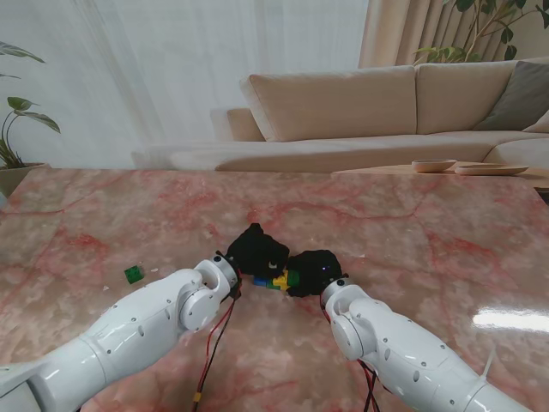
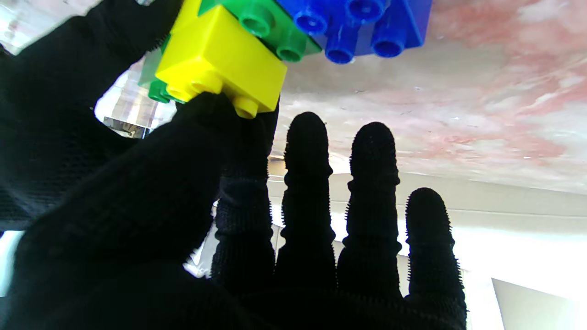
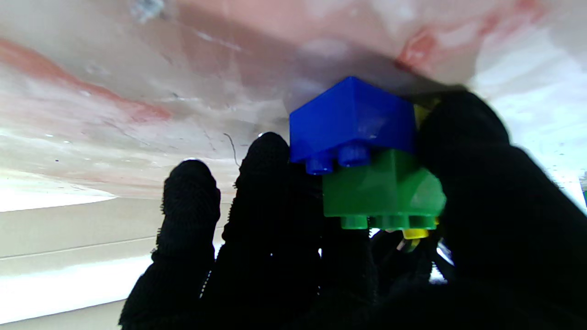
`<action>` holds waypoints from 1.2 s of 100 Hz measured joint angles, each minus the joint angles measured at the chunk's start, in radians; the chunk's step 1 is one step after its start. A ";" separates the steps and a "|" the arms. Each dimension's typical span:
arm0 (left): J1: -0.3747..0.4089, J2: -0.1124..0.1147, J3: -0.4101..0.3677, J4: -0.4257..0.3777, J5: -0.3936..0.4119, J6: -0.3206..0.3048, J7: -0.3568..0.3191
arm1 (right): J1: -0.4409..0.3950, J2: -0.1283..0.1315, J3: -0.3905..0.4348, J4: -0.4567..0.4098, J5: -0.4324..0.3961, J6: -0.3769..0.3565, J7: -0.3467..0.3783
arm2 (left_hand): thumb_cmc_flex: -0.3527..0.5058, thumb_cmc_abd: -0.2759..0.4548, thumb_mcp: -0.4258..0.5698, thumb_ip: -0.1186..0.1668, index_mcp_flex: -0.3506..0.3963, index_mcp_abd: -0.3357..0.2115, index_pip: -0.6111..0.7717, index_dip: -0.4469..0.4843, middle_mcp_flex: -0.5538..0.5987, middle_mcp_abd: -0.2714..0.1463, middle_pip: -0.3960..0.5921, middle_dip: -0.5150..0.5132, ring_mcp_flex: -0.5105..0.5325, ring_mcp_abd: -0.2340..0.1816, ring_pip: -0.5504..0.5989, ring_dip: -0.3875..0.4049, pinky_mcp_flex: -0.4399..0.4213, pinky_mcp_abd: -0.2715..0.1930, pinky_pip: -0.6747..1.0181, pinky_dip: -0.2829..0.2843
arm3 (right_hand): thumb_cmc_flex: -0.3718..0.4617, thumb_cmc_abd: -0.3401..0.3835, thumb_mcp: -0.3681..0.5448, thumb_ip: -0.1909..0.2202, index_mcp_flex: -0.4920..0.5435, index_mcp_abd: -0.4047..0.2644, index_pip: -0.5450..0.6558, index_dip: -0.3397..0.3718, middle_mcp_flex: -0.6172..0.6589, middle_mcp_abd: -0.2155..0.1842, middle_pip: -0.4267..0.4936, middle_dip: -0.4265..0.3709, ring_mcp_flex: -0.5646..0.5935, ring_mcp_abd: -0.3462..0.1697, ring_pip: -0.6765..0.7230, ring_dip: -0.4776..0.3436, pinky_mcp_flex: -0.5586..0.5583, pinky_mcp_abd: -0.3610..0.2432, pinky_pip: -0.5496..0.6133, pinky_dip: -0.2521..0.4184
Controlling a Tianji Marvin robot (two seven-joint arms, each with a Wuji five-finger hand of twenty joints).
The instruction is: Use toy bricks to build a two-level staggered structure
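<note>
A: What is hard to make out on the pink marble table?

B: From the stand, both black-gloved hands cover most of the brick cluster; only slivers of colour show. Far left, a loose green brick lies alone.

A: And the hands?

B: The left hand pinches the yellow brick with thumb and forefinger, its other fingers straight. That brick sits beside a green brick and a blue brick. The right hand grips the green one, stacked offset on the blue.
</note>
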 measured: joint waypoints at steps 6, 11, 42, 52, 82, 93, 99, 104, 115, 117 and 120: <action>-0.006 0.000 0.007 0.002 0.004 -0.005 0.001 | 0.000 0.000 0.000 0.000 0.000 0.000 0.000 | 0.002 -0.013 0.001 0.000 0.015 0.000 0.001 -0.012 0.010 0.001 0.000 -0.006 0.000 0.000 0.000 0.001 0.001 0.000 0.005 0.000 | 0.000 0.000 0.000 0.000 0.000 0.000 0.000 0.000 0.000 0.000 0.000 0.000 0.000 0.000 0.000 0.000 0.000 0.000 0.000 0.000; -0.010 0.000 0.012 0.005 0.010 -0.011 0.001 | 0.000 0.000 0.000 0.000 0.000 0.000 0.000 | 0.002 -0.020 0.001 0.000 0.027 0.000 0.000 -0.023 0.024 0.001 0.000 -0.011 0.017 0.000 0.001 0.001 0.002 0.000 0.006 0.000 | 0.000 0.000 0.000 0.000 0.000 0.000 0.000 0.000 0.000 0.000 0.000 0.000 0.000 0.000 0.000 0.007 0.000 0.000 0.000 0.000; -0.030 0.003 0.043 0.010 0.049 -0.015 0.026 | -0.001 0.000 0.003 -0.003 0.000 0.001 0.006 | 0.000 -0.032 0.001 -0.001 0.079 0.007 -0.010 -0.107 0.035 0.023 0.001 -0.024 0.025 0.014 0.016 0.010 0.003 0.000 0.022 0.000 | 0.000 0.000 0.000 0.000 -0.002 0.000 0.000 0.000 -0.001 0.000 0.000 0.000 0.000 0.000 0.000 0.008 0.000 0.000 0.000 0.000; -0.038 0.003 0.055 0.016 0.063 -0.016 0.043 | -0.001 0.000 0.003 -0.003 0.000 0.001 0.007 | 0.000 -0.031 0.001 -0.003 0.088 0.008 -0.021 -0.111 0.035 0.023 0.009 -0.024 0.025 0.014 0.017 0.012 0.003 0.000 0.023 0.000 | 0.000 0.000 0.000 0.000 -0.003 0.000 0.000 0.000 -0.001 0.000 0.000 0.000 0.000 0.000 0.000 0.008 0.000 0.000 0.000 0.000; -0.062 -0.009 0.088 0.052 0.074 -0.006 0.071 | -0.003 0.000 0.004 -0.005 0.000 0.001 0.009 | -0.002 -0.008 -0.001 -0.017 0.088 0.015 -0.059 -0.116 0.035 0.022 0.022 -0.024 0.025 0.015 0.028 0.017 0.003 0.000 0.033 0.009 | 0.001 0.000 0.000 0.000 -0.006 0.000 0.000 0.000 -0.002 0.000 0.000 0.002 0.000 0.000 0.000 0.008 0.000 0.000 0.000 0.000; -0.069 -0.011 0.097 0.058 0.074 -0.009 0.074 | -0.003 0.000 0.004 -0.005 0.002 0.001 0.009 | -0.008 -0.008 0.000 -0.018 0.088 0.015 -0.057 -0.116 0.035 0.021 0.022 -0.024 0.025 0.015 0.028 0.017 0.003 0.000 0.033 0.009 | 0.001 0.000 0.000 0.000 -0.006 0.000 0.000 0.000 -0.002 0.000 0.000 0.003 0.000 0.000 0.000 0.008 0.000 0.000 0.000 0.000; -0.076 -0.013 0.105 0.064 0.072 -0.011 0.076 | -0.003 0.000 0.004 -0.005 0.003 0.000 0.009 | -0.014 -0.003 0.002 -0.017 0.088 0.015 -0.048 -0.113 0.035 0.021 0.022 -0.024 0.025 0.015 0.028 0.018 0.003 0.000 0.034 0.009 | 0.001 0.000 0.000 0.000 -0.006 0.001 0.000 0.000 -0.002 0.000 0.000 0.004 0.000 0.000 0.000 0.008 0.000 0.000 0.000 0.000; -0.082 -0.014 0.113 0.070 0.072 -0.016 0.076 | -0.003 0.000 0.005 -0.005 0.003 0.000 0.009 | -0.016 0.000 0.002 -0.017 0.088 0.015 -0.045 -0.112 0.035 0.020 0.023 -0.025 0.025 0.015 0.028 0.018 0.003 0.000 0.034 0.009 | 0.001 0.000 0.000 0.000 -0.006 0.001 0.000 0.000 -0.002 0.000 0.000 0.004 0.000 0.000 0.000 0.008 0.000 0.000 0.000 0.000; -0.092 -0.014 0.121 0.073 0.073 -0.023 0.070 | -0.004 0.000 0.006 -0.005 0.003 0.000 0.009 | -0.017 0.001 0.002 -0.027 0.088 0.015 -0.047 -0.112 0.035 0.020 0.023 -0.035 0.025 0.015 0.028 0.018 0.003 0.000 0.034 0.009 | 0.001 0.000 0.000 0.000 -0.006 0.001 0.000 0.000 -0.002 0.000 0.000 0.005 0.000 0.000 0.000 0.008 0.000 0.000 0.000 0.000; -0.092 -0.014 0.121 0.073 0.074 -0.023 0.068 | -0.004 0.000 0.006 -0.005 0.003 0.000 0.009 | -0.017 0.001 0.002 -0.027 0.088 0.015 -0.047 -0.112 0.035 0.020 0.023 -0.036 0.025 0.015 0.028 0.018 0.003 0.000 0.034 0.010 | 0.001 0.000 0.000 0.000 -0.006 0.001 0.000 0.000 -0.002 0.000 0.000 0.006 0.000 0.000 0.000 0.008 0.000 0.000 0.000 0.000; -0.093 -0.013 0.121 0.072 0.075 -0.023 0.066 | -0.004 0.000 0.006 -0.005 0.003 0.000 0.009 | -0.017 0.001 0.002 -0.027 0.088 0.015 -0.047 -0.112 0.035 0.020 0.023 -0.036 0.025 0.015 0.028 0.018 0.004 0.000 0.034 0.010 | 0.001 0.000 0.000 0.000 -0.006 0.001 0.000 0.000 -0.002 0.000 0.000 0.006 0.000 0.000 0.000 0.008 0.000 0.000 0.000 0.000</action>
